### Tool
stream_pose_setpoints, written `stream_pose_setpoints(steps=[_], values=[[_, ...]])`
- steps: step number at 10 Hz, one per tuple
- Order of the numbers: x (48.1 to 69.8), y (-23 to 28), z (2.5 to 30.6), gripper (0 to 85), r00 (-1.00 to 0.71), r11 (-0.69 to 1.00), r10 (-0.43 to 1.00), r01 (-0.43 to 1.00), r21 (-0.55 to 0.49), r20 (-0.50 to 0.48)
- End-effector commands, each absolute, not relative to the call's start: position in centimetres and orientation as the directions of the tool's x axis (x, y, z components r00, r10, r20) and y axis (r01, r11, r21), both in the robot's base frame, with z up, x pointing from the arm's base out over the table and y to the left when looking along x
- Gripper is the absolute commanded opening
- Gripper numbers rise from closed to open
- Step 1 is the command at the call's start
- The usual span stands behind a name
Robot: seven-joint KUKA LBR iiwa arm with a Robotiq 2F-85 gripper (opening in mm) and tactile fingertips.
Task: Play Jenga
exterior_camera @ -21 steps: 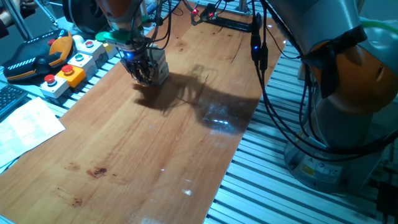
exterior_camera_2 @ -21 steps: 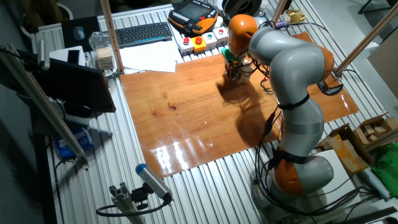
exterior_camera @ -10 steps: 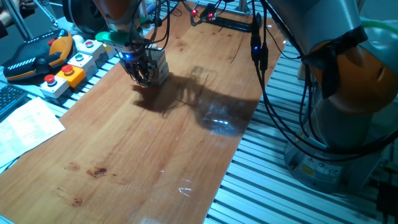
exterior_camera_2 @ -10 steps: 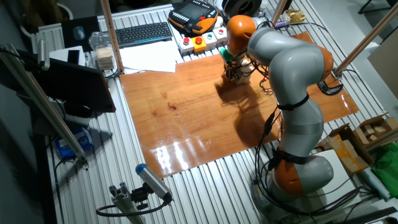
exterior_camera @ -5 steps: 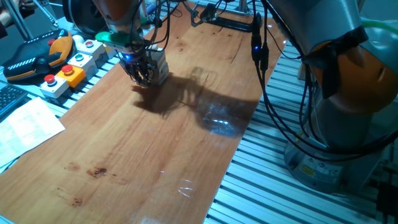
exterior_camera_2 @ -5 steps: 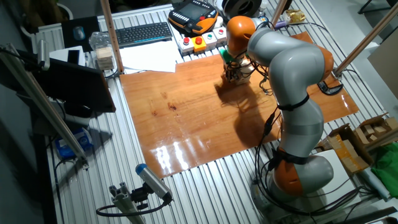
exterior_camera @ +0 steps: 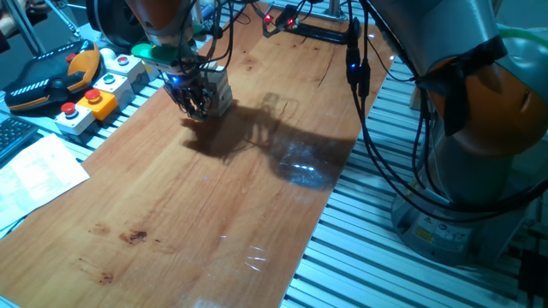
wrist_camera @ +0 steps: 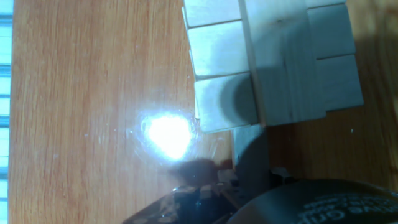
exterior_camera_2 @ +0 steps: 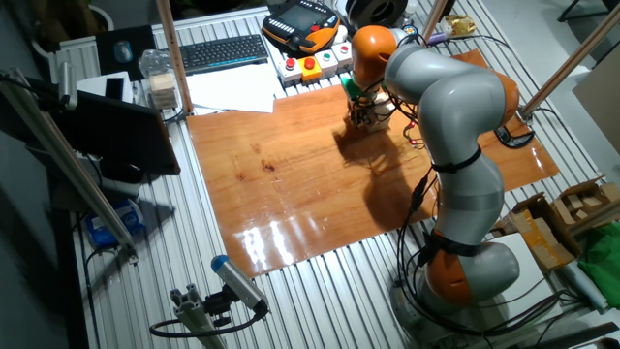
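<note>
The Jenga tower (exterior_camera: pixel 218 88) of pale wooden blocks stands at the far left of the wooden board, next to the button boxes. It also shows in the other fixed view (exterior_camera_2: pixel 376 112) and fills the top right of the hand view (wrist_camera: pixel 273 62). My gripper (exterior_camera: pixel 193 101) is low at the tower's side, seen small in the other fixed view (exterior_camera_2: pixel 363 117). In the hand view one pale block (wrist_camera: pixel 250 149) sticks out of the tower's lower layer toward my gripper (wrist_camera: pixel 252 177), its end between the jaws, which look shut on it.
Grey boxes with coloured push-buttons (exterior_camera: pixel 94 98) and an orange-black pendant (exterior_camera: pixel 51 77) lie just left of the board. Paper (exterior_camera: pixel 34 171) lies at the left edge. A black bar (exterior_camera: pixel 312 30) sits at the board's far end. Cables (exterior_camera: pixel 368 111) hang on the right.
My gripper has crept slightly to the left beside the tower. Nothing else has moved.
</note>
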State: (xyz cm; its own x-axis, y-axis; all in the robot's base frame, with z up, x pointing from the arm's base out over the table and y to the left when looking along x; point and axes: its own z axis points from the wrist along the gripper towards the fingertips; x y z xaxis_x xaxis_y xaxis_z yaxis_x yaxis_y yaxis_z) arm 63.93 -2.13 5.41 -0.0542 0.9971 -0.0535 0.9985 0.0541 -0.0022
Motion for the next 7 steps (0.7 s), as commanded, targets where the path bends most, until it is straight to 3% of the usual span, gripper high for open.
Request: stream_pose_setpoints(steps=[1,7], values=[[63.92,-2.13,5.41,0.7,-0.054,0.054,0.997,0.999,-0.002,-0.054],[63.86,-1.90,5.36,0.7,-0.054,0.054,0.997,0.999,0.001,-0.055]])
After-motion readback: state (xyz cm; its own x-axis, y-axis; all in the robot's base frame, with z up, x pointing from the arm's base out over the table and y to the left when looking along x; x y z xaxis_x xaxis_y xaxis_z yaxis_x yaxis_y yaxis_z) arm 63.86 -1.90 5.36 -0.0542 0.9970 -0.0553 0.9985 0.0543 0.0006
